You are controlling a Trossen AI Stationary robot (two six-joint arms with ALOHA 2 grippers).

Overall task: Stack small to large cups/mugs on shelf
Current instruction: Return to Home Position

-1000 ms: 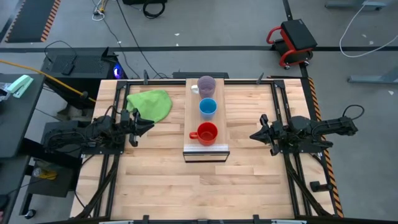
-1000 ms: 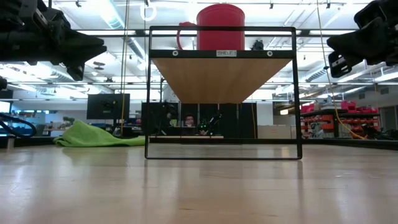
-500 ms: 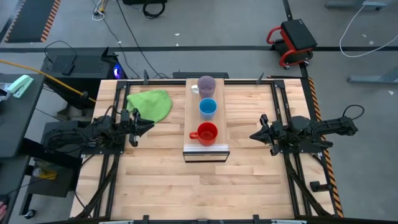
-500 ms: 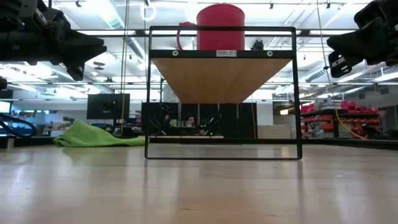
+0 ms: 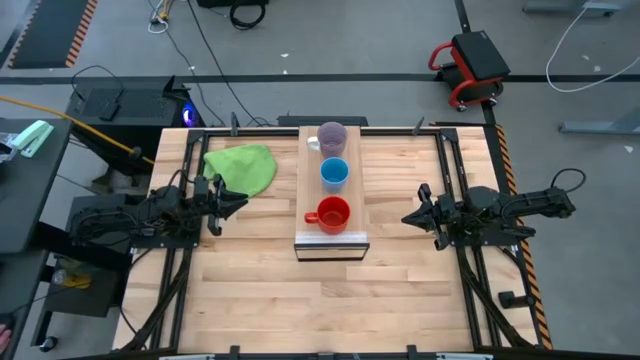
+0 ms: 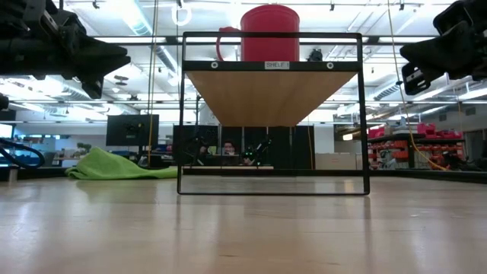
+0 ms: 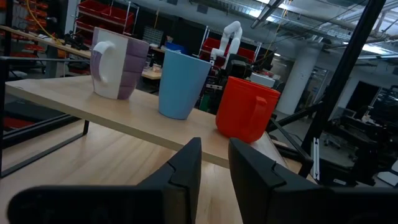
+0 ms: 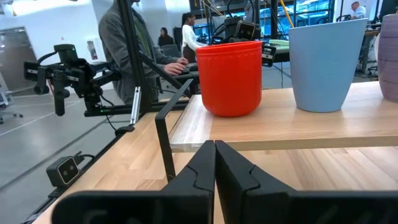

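Three cups stand in a row on the raised wooden shelf (image 5: 330, 235) at the table's middle. The pale purple mug (image 5: 332, 137) is farthest, the light-blue cup (image 5: 334, 173) is in the middle, and the red mug (image 5: 333, 214) is nearest the metal front edge. My left gripper (image 5: 238, 201) hovers left of the shelf, its fingers (image 7: 214, 149) a narrow gap apart and empty. My right gripper (image 5: 408, 218) hovers right of the shelf, shut and empty (image 8: 214, 144). Both point at the shelf.
A green cloth (image 5: 243, 165) lies on the tabletop at the far left, just beyond my left gripper. The shelf stands on a thin black frame (image 6: 183, 114) with open space beneath it. People show in the room beyond the table (image 8: 124, 43).
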